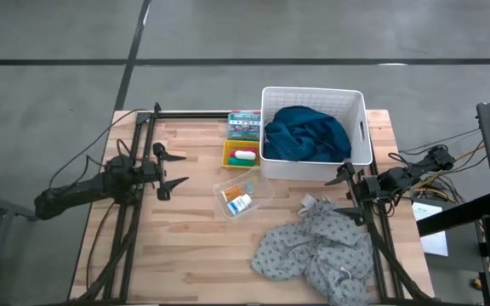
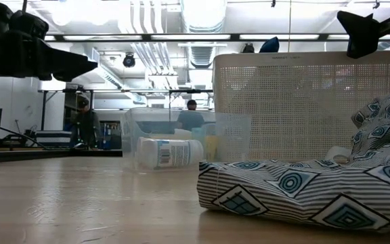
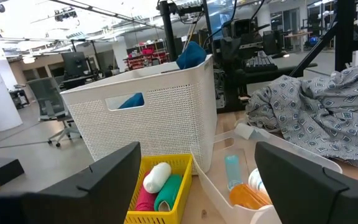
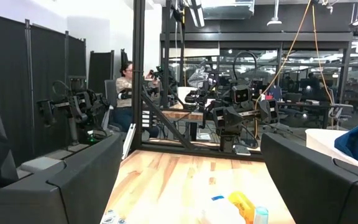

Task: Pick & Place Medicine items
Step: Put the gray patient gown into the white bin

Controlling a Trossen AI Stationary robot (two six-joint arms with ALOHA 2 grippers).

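On the light wooden desk, 1 yellow tray holds 3 tubes; 1 clear box at 6 o'clock holds 1 white-and-blue bottle. Left end effector and right end effector hang open, empty.

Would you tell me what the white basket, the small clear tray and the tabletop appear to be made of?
White basket: likely matte moulded plastic, judging by its fine perforated walls. Clear tray: probably glossy transparent plastic; the items inside show through. Tabletop: wood, apparently jointed strips with visible grain and a light sheen.
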